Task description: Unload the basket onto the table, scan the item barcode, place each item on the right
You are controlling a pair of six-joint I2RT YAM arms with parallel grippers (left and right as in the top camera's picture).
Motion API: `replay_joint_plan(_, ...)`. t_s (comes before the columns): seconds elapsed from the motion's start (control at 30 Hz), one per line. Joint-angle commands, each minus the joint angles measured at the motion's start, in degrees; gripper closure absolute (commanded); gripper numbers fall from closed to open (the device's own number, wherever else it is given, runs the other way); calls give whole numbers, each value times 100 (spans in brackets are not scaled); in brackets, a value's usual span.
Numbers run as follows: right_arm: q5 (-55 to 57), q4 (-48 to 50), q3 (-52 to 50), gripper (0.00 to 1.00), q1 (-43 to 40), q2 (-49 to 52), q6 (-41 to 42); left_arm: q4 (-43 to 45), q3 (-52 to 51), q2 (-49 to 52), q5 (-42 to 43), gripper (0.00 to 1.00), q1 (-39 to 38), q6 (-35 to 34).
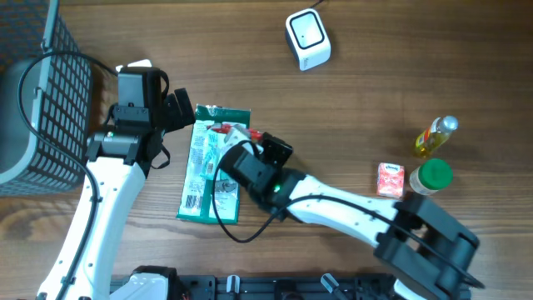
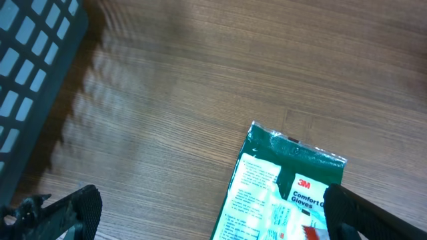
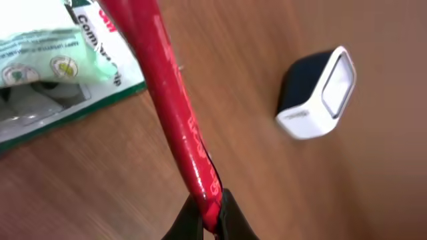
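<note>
A thin red packet (image 3: pixel 167 93) is pinched edge-on in the closed right tool (image 3: pixel 210 215), over a green glove pack (image 1: pixel 204 179) on the surface (image 1: pixel 400 83). The left tool (image 1: pixel 181 110) is spread wide and empty at the pack's 11 o'clock. The scanner (image 1: pixel 307 38) stands well apart at 1 o'clock. The grasp is judged done; showing the barcode to the scanner is not yet done.
</note>
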Motion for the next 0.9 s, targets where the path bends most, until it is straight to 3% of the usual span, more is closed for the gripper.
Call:
replay_joint_plan(0.0, 787, 319, 2, 96, 166, 345, -1019, 17, 66, -15, -33, 0, 24, -92)
replay_joint_plan(0.47, 518, 275, 0, 95, 267, 796, -1204, 17, 66, -15, -33, 0, 24, -90)
replay_joint_plan(0.57, 522, 254, 0, 76, 275, 796, -1226, 17, 66, -15, -33, 0, 24, -90)
replay_joint_plan(0.7, 544, 251, 0, 68, 293, 796, -1344, 17, 66, -15, -33, 0, 24, -90)
replay_joint_plan(0.87, 544, 247, 2, 46, 442, 796, -1528, 17, 66, -15, -33, 0, 24, -90)
